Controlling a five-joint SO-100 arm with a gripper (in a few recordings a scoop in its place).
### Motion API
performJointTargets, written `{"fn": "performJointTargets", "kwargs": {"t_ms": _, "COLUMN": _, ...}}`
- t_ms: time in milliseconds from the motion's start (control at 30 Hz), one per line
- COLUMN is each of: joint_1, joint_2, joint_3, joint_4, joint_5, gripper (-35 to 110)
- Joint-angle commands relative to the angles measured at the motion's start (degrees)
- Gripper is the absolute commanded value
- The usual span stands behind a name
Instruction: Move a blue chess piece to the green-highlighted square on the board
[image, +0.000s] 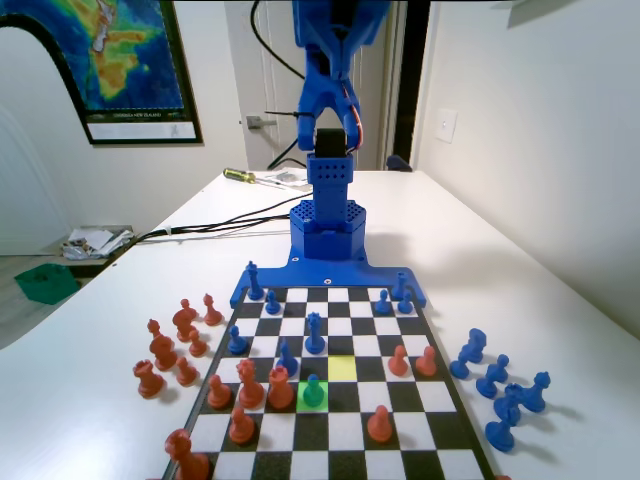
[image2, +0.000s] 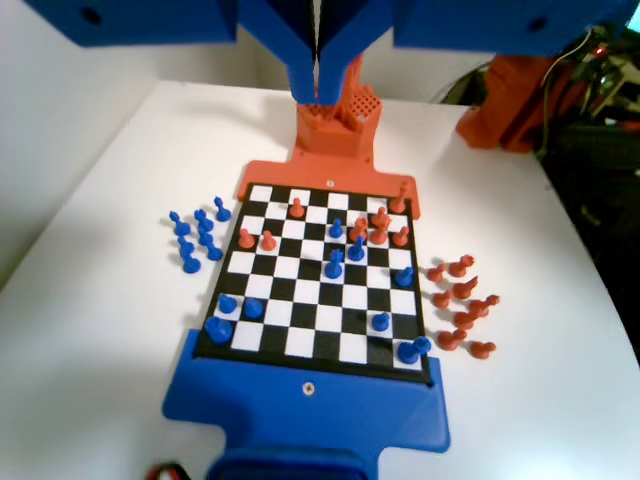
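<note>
gripper (image2: 316, 60) raised, jaws together | blue chess piece (image: 314, 390) on green-highlighted square (image: 301, 392)

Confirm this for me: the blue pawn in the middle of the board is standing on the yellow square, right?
No. In the fixed view the blue pawn stands on the green-highlighted square; the yellow square diagonally next to it is bare.

My board (image: 330, 440) lies flat on the white table (image: 520, 260), with captured orange pieces (image: 165, 350) grouped on the tabletop at its left in the fixed view, captured blue pieces (image: 500, 385) at its right, and black cables (image: 215, 225) trailing past a screwdriver (image: 236, 175) farther back.
</note>
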Motion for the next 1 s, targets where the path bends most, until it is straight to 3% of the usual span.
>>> {"fn": "performJointTargets", "kwargs": {"t_ms": 0, "joint_1": -0.7, "joint_2": 7.7, "joint_3": 2.9, "joint_4": 1.4, "joint_5": -3.5, "gripper": 1}}
{"fn": "performJointTargets", "kwargs": {"t_ms": 667, "joint_1": 1.8, "joint_2": 29.0, "joint_3": 26.1, "joint_4": -12.3, "joint_5": -6.8, "gripper": 1}}
{"fn": "performJointTargets", "kwargs": {"t_ms": 967, "joint_1": 2.2, "joint_2": 33.6, "joint_3": 27.9, "joint_4": -13.9, "joint_5": -6.0, "gripper": 1}}
